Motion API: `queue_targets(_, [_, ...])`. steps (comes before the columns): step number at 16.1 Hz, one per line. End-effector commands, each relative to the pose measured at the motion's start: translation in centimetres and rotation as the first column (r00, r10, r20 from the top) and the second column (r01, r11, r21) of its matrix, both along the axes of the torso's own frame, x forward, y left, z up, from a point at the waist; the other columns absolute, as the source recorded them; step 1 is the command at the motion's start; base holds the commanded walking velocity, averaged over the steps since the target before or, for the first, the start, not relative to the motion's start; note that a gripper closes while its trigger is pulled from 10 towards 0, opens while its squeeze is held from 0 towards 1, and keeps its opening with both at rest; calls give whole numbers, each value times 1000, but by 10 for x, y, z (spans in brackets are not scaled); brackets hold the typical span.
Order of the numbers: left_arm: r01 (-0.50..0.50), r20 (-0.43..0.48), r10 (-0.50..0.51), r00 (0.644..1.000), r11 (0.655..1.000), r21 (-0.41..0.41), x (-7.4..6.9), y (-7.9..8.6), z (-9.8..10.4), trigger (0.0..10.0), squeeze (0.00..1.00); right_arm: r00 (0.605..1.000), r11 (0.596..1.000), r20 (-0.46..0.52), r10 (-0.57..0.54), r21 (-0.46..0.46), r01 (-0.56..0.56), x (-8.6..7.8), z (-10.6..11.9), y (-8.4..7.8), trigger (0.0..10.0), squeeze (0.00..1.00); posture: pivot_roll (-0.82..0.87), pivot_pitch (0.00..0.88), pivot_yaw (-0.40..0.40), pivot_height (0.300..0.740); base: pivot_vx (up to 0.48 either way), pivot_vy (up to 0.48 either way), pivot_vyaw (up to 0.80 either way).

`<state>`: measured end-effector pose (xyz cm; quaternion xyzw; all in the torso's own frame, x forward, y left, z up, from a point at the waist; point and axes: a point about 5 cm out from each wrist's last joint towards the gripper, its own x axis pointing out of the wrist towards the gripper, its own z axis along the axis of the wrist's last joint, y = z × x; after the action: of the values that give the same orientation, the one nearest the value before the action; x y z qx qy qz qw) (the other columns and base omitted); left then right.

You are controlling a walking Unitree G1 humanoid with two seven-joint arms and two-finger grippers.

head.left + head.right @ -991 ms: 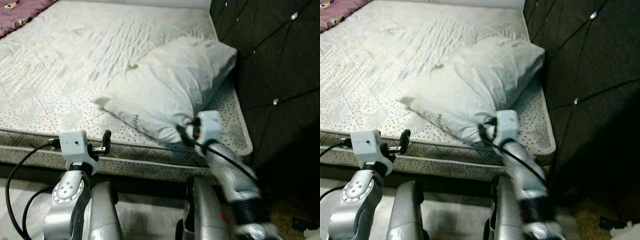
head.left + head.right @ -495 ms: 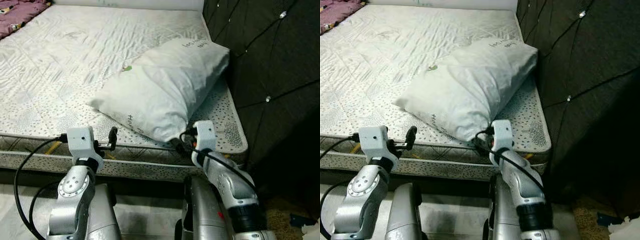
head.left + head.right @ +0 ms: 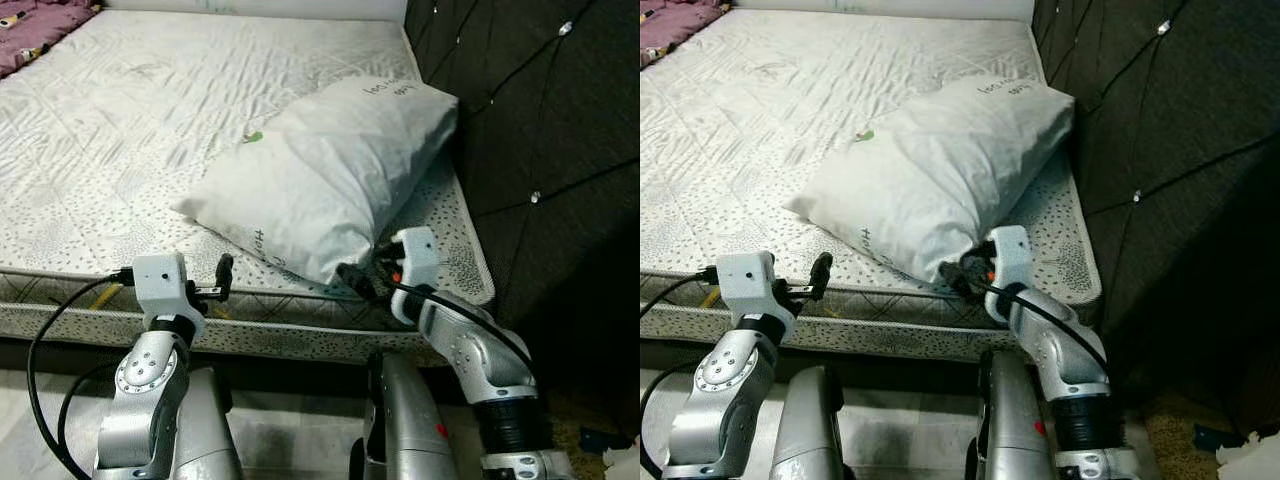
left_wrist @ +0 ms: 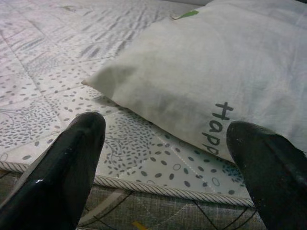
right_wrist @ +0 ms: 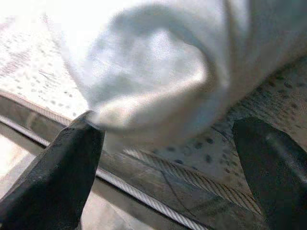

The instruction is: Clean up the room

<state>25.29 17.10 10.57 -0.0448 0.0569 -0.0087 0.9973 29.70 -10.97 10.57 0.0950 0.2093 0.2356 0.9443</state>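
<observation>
White pillow (image 3: 330,175) lies right of centre in the frame, on the mattress (image 3: 120,120), against the dark headboard (image 3: 540,120). We hold our right gripper (image 3: 962,272) with fingers apart at its near corner, and our left gripper (image 3: 222,275) spread at the mattress edge, lower left. Closing now could pinch only loose fabric, which may slip free.

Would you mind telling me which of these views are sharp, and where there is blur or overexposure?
Eye views: sharp, evenly lit; the headboard is dark. Left wrist view: pillow crisp, the open left gripper's fingers soft. Right wrist view: the pillow corner blurred and blown out toward white at the top, between the open right gripper's fingers.
</observation>
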Motion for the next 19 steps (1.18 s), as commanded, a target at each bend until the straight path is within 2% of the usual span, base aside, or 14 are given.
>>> queue_targets(1, [-1,5,1,1000,1000,10,2,0,1,10000,0,1000,1000,1,23,14,-23,-1,3,7,10000,0,84,0,-14,499,0,0,0])
queue_targets(4, [-1,7,0,1000,1000,15,2,2,1,10000,0,990,986,-12,144,83,-142,-10,7,22,10000,0,84,0,-14,499,0,0,0])
queue_targets(5, [-3,6,3,1000,1000,18,2,3,1,10000,0,972,966,-31,231,124,-226,-18,9,27,10000,0,92,0,-11,499,0,0,0])
queue_targets(7, [-1,4,1,1000,1000,17,1,1,0,10000,0,963,954,-24,268,145,-262,-20,12,29,10000,0,88,3,-11,499,0,0,0])
queue_targets(11, [11,0,-11,1000,1000,16,2,-4,0,10000,0,993,992,-6,115,57,-114,-3,9,32,10000,0,88,5,-10,499,0,0,0])
queue_targets(13, [8,3,-8,1000,1000,18,3,-2,1,10000,0,999,999,-11,42,-28,-42,2,4,33,10000,0,92,6,-13,499,0,0,0])
queue_targets(17, [0,3,0,1000,1000,18,2,-2,0,10000,0,1000,997,-19,-16,-77,14,5,-2,33,10000,0,95,8,-21,499,0,0,0])
queue_targets(19, [1,3,-1,1000,1000,13,2,-4,0,10000,0,998,995,5,-64,-73,64,15,1,41,10000,0,93,8,-22,499,0,0,0])
